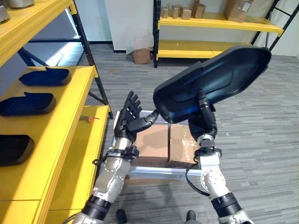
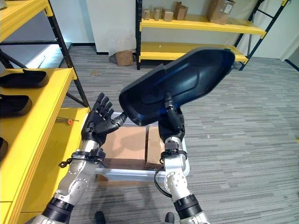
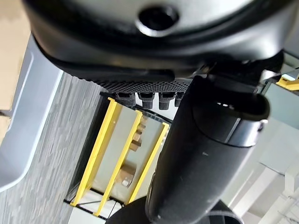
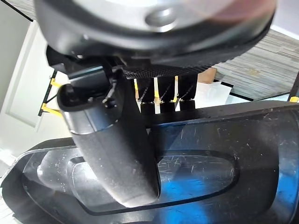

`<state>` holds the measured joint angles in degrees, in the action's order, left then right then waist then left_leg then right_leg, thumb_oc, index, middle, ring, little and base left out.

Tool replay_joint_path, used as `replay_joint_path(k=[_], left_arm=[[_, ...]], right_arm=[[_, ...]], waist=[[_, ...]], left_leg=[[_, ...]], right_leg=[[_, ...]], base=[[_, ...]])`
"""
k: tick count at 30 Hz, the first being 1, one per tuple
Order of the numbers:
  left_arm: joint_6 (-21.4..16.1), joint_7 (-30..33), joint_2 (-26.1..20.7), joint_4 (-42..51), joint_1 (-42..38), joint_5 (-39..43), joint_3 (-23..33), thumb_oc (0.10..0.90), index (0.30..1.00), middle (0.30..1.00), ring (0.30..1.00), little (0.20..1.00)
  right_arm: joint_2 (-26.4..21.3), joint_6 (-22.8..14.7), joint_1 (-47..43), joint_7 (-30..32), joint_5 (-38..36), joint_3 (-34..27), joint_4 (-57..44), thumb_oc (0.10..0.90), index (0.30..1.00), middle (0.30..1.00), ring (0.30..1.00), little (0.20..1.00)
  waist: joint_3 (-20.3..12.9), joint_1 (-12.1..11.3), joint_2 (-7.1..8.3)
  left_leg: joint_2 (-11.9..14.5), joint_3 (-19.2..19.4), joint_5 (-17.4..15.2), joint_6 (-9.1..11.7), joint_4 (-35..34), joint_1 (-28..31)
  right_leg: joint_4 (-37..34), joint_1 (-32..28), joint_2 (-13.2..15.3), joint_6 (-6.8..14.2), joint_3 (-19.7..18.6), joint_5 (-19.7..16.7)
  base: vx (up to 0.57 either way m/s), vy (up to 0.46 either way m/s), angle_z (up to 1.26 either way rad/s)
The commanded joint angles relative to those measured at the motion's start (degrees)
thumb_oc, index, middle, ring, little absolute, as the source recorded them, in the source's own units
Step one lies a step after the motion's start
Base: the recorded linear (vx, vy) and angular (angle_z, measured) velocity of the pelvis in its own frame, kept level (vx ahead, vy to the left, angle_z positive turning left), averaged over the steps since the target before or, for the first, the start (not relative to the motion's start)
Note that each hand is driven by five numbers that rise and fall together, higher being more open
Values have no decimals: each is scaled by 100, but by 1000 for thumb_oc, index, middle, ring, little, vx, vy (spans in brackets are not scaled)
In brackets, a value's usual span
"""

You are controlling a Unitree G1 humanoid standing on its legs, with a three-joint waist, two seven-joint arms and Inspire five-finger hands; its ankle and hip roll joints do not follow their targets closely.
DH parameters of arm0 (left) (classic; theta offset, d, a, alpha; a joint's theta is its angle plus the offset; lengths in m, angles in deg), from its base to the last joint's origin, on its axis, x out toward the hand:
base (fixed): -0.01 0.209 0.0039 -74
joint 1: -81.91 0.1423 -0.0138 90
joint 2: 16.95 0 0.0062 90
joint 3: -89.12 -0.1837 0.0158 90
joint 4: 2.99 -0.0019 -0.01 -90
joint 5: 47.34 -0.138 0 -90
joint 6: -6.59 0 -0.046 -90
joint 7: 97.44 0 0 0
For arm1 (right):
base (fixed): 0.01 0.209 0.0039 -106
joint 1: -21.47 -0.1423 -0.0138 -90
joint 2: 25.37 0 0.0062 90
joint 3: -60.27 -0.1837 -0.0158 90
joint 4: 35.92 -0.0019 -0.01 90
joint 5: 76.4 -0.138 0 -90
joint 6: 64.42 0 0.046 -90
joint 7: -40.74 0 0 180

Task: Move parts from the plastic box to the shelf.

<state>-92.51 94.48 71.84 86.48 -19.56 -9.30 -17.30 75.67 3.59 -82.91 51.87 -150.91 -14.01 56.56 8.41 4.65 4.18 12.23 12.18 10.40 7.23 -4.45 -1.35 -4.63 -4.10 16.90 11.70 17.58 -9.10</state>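
A large dark blue plastic part (image 1: 215, 79) is held tilted in the air above the light grey plastic box (image 1: 154, 173) on the floor. My right hand (image 1: 204, 116) is shut on the part's lower edge, with its thumb (image 4: 117, 154) lying on the glossy inner face. My left hand (image 1: 131, 116) is open beside the part's left end, fingers spread, and its thumb tip touches that end. Brown cardboard (image 1: 156, 142) cartons fill the box. The yellow shelf (image 1: 65, 116) stands at the left and bears three similar dark parts (image 1: 44, 77).
An orange-handled tool (image 1: 88, 119) lies on the lower yellow shelf board. A second yellow rack (image 1: 219, 21) with cardboard boxes stands at the back, and a small carton (image 1: 141, 55) sits on the grey floor before it.
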Motion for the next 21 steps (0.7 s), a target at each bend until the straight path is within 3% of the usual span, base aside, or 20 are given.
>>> replay_joint_path(k=[1,6,21], left_arm=[[-492,-273,4,63,-1018,28,-176,900,1000,1000,1000,1000],[-505,-313,-3,206,-1046,61,-233,900,1000,1000,1000,1000],[-519,-694,-640,799,-179,8,291,900,1000,1000,1000,1000]], right_arm=[[91,-201,-730,-526,192,43,-585,400,300,300,300,300],[54,-208,-707,-516,223,28,-600,400,300,300,300,300],[-216,-292,-584,-573,446,-405,-817,400,300,300,300,300]], waist=[[-467,-56,24],[-461,-48,21],[-432,-128,7]], left_leg=[[364,427,-424,136,-48,472],[360,429,-426,131,-43,468],[353,423,-432,125,-28,443]], right_leg=[[434,-31,289,120,207,172],[436,-29,292,117,200,169],[429,-43,284,124,235,173]], base=[[0,0,0],[0,0,0],[0,0,0]])
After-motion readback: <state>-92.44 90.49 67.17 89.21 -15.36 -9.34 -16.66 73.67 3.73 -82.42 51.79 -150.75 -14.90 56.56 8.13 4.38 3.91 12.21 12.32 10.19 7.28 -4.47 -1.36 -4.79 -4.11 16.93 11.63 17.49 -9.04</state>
